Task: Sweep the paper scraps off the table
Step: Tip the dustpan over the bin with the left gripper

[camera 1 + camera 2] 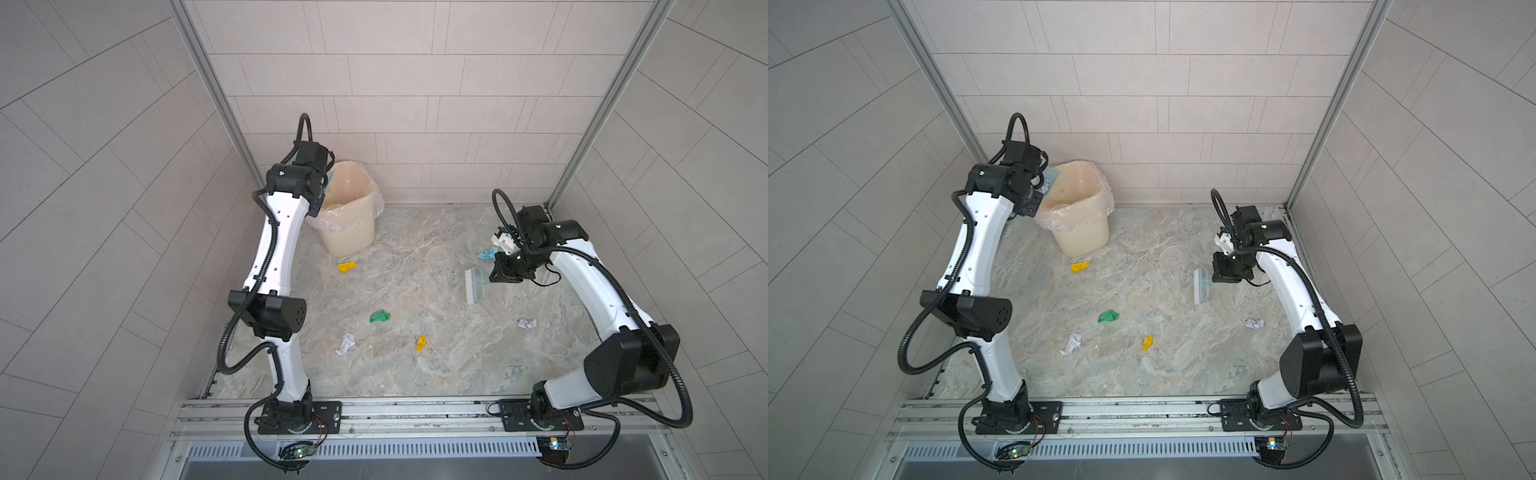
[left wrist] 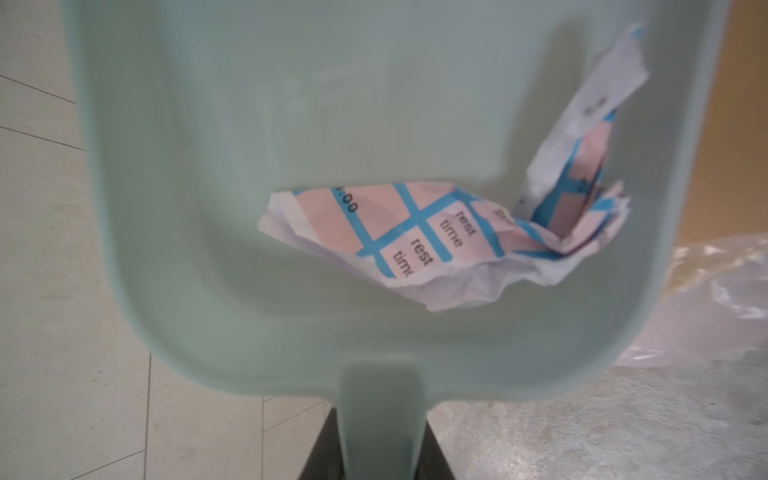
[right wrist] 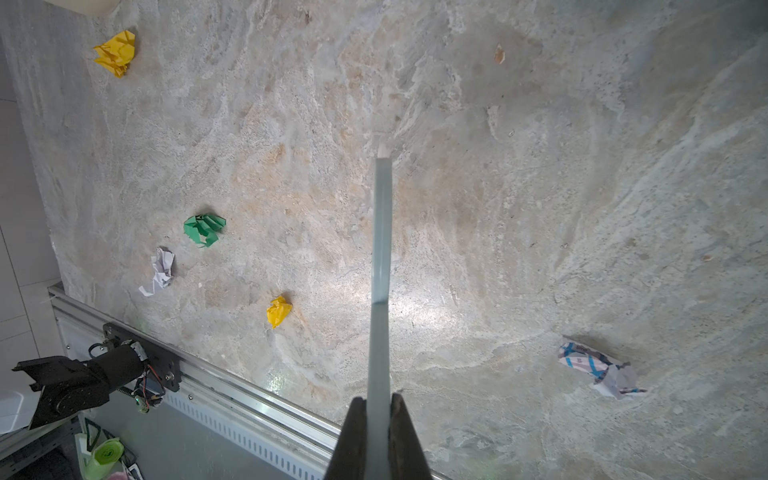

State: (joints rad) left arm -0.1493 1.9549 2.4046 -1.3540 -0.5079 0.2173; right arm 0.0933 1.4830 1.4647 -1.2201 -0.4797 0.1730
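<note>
**Paper scraps: one in the pan, the rest loose on the table**

Left tool clamps the dustpan handle. One printed scrap lies in the pan, beside the bin rim. Right tool grips the brush handle. Risk: tipped off-centre, the scrap would likely fall outside the bin.

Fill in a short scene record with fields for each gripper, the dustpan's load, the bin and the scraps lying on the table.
Left gripper: shut on the dustpan handle
Right gripper: shut on the brush handle
Dustpan load: one printed paper scrap
Bin: lined, back left of the table
Loose scraps: six on the table; two yellow, one green, one light blue, two white
</note>
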